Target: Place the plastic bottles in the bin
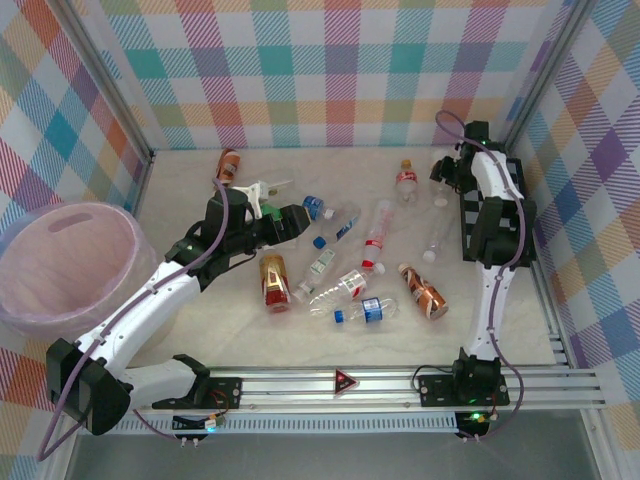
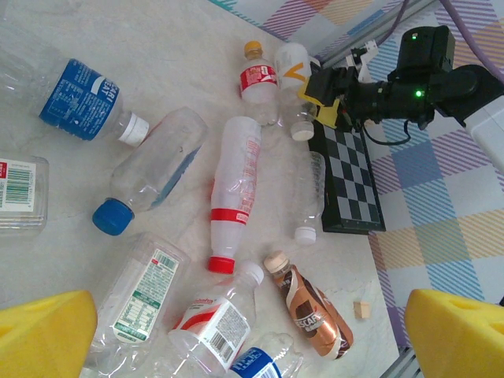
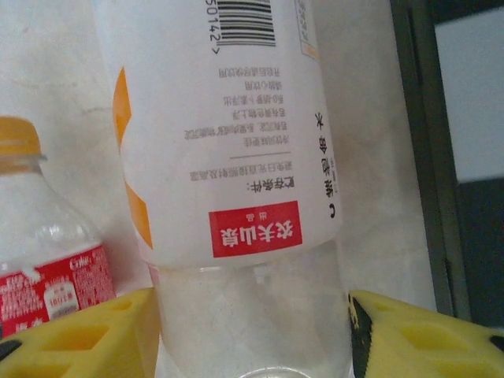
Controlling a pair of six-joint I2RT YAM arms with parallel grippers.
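L gripper (image 2: 250, 315) jaws wide, hovering over bottles (image 2: 235, 177) to pick 1 | R gripper (image 3: 250, 335) flanks white-label btl (image 3: 228, 142) for lift to bin (image 1: 40, 290)

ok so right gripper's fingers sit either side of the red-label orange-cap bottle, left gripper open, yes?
No: the right wrist view shows the right gripper flanking the white-labelled bottle; the red-label orange-cap bottle is beside it. The left gripper is open, as said.
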